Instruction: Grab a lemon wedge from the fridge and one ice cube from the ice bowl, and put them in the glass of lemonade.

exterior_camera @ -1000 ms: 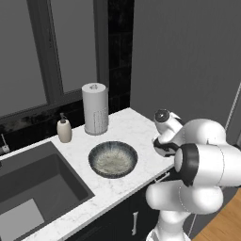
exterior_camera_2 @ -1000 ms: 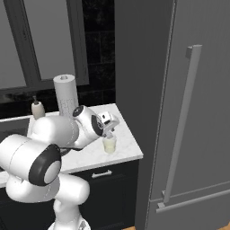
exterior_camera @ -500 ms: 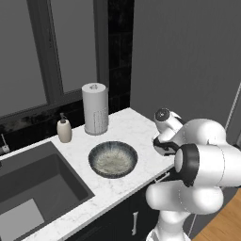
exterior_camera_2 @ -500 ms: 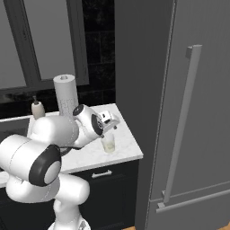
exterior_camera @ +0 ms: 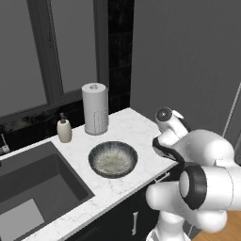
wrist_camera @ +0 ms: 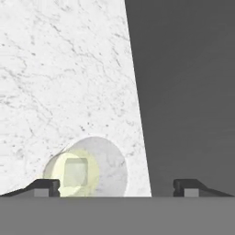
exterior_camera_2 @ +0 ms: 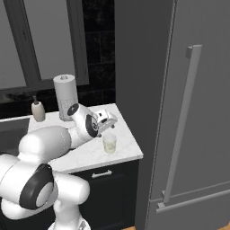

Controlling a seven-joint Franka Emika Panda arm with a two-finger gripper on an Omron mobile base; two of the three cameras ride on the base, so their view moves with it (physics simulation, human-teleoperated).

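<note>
1. The hand (wrist_camera: 116,186) had just spread wide above the glass of lemonade (exterior_camera_2: 109,143), holding nothing.
2. A pale cube (probably ice) sat inside the glass, near the worktop (exterior_camera_2: 85,155) edge beside the shut fridge (exterior_camera_2: 197,112).

The robot arm (exterior_camera_2: 49,148) has smooth, rounded white shells with dark grey rings at the joints, a grey disc on one joint cap, and two small dark finger tips (wrist_camera: 43,186).
</note>
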